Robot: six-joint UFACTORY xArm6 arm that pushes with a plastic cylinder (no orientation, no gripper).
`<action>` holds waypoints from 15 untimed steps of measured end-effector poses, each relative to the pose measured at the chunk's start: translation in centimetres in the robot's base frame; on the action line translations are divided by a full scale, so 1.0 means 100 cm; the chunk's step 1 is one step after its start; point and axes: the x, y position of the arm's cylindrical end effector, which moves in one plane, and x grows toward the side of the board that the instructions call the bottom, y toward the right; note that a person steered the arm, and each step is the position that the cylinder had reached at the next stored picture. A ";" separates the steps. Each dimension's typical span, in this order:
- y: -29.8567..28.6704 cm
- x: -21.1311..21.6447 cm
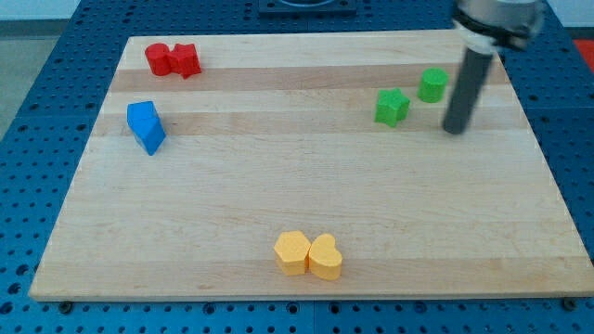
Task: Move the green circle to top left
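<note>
**Barely begun: green circle sits far from the top left**

Plainly, almost all of the task is left to do; the green circle (pixel 432 84) stands near the view's top right of the counter (pixel 297 195), well apart from the top-left corner it is meant to reach; nothing in the picture suggests it is being carried that way yet. Just beside it, toward the view's left and a little lower, lies the green star (pixel 392 106), close to the circle but apart from it.

The goal corner is not bare; a pair of red blocks (pixel 173 60), their shapes hard to make out, sit touching each other near the view's top left; below them, near the left edge, rest two blue blocks (pixel 146 126) of angular shape, touching. Two yellow blocks (pixel 308 254), touching, lie near the view's bottom centre; the right one looks heart-shaped, the left one roughly hexagonal.

The arm comes down from the view's top right; its dark rod stands nearly upright, leaning slightly; the tip (pixel 454 129) rests just to the right of the green circle and somewhat lower, near it but not touching. There is no hand on this rig, so nothing is held or clasped; the rod can only push.

Judged from this placing, the tip is on the correct side for a leftward push; the star lies close to the likely path, and the red pair may crowd the destination.
</note>
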 end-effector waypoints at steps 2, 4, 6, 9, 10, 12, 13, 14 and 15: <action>0.029 -0.045; -0.031 -0.069; -0.091 -0.101; -0.014 -0.081; -0.010 -0.108; -0.034 -0.122; -0.056 -0.122; -0.081 -0.122; -0.103 -0.122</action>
